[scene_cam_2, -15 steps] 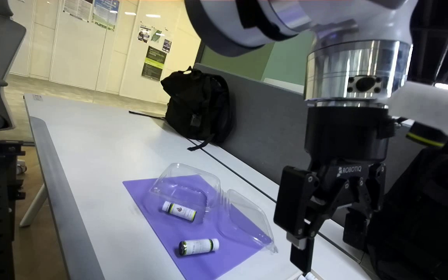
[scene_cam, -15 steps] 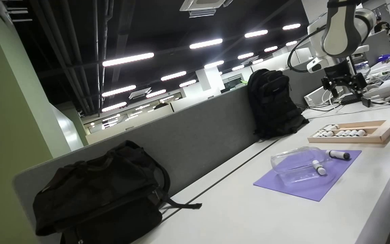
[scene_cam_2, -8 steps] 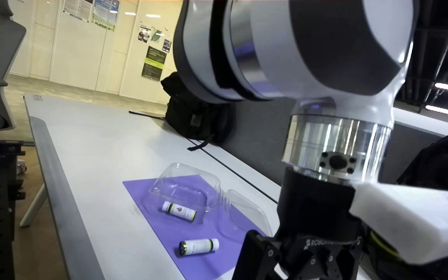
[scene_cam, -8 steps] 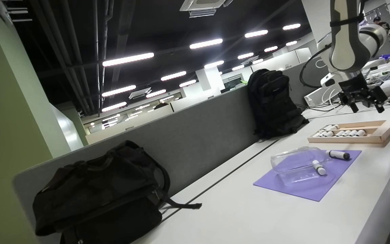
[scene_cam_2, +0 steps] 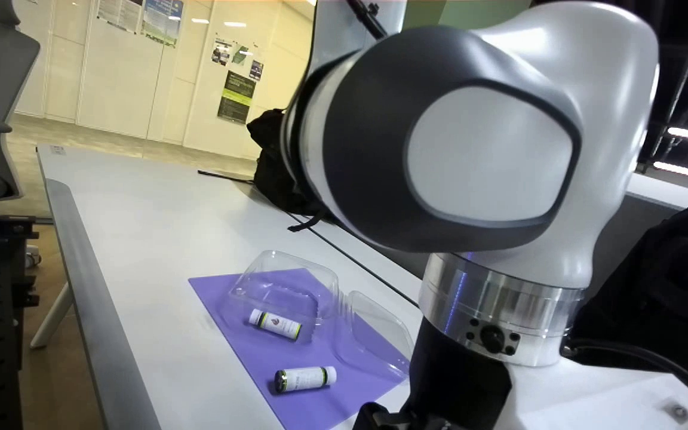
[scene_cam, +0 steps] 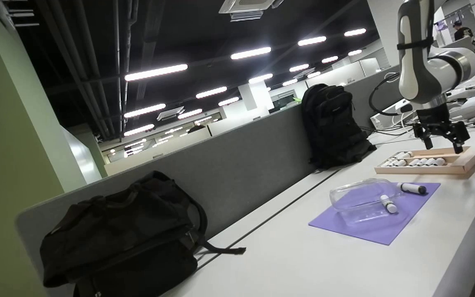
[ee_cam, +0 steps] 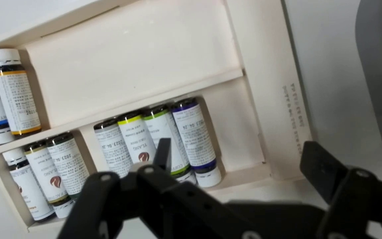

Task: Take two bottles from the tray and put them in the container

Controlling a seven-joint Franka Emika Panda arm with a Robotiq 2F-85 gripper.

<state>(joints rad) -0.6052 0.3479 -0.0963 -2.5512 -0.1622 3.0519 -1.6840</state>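
Observation:
The light wooden tray holds several white-labelled bottles in rows; it also shows in the wrist view. My gripper is open and empty above the tray. In the wrist view its fingers are wide apart, one over the green-banded bottle, the other beyond the tray's end; the purple-banded bottle lies between them. The clear container lies open. One bottle lies within its outline; whether inside I cannot tell. Another bottle lies beside it. The fingertips are out of view in that exterior view.
A purple mat lies under the container and loose bottles. A grey partition runs along the desk. Two black backpacks lean there. Cables and devices lie behind the tray. The tray's upper compartment has a bare stretch.
The arm has moved in an exterior view rightward and down, so the open gripper is now low over the tray. The bottles, container and tray have not moved.

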